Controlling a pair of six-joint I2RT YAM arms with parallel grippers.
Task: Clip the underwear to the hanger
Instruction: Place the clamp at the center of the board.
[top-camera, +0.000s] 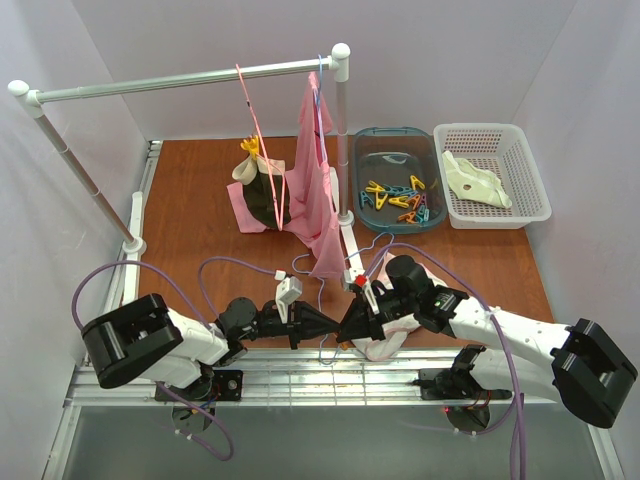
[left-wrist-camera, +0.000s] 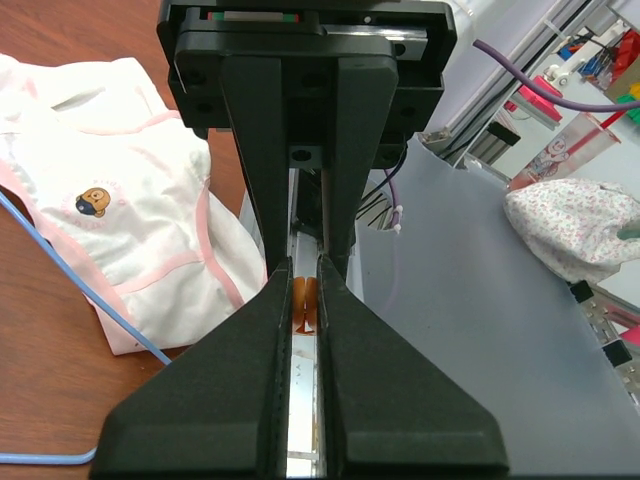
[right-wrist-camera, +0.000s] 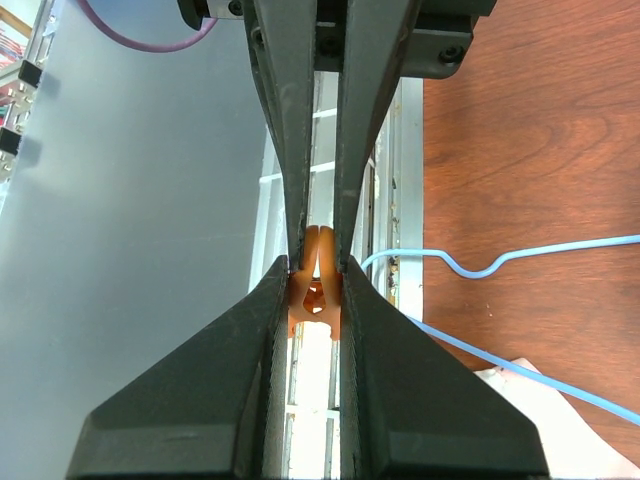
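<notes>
My overhead camera sits high behind the near edge of the desk (top-camera: 190, 220), looking down over it. Each wrist camera peers close along its jaws at the orange peg (right-wrist-camera: 315, 295) from opposite sides, sharing it and the hanger (right-wrist-camera: 500, 262) beside it.

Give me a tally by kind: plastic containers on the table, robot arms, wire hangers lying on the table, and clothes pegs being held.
Plastic containers (blue-grey tub, white slotted basket): 2
Black-and-white robot arms: 2
Light-blue wire hanger lying on the wood: 1
Orange plastic clothes peg being held: 1
Total: 6
</notes>
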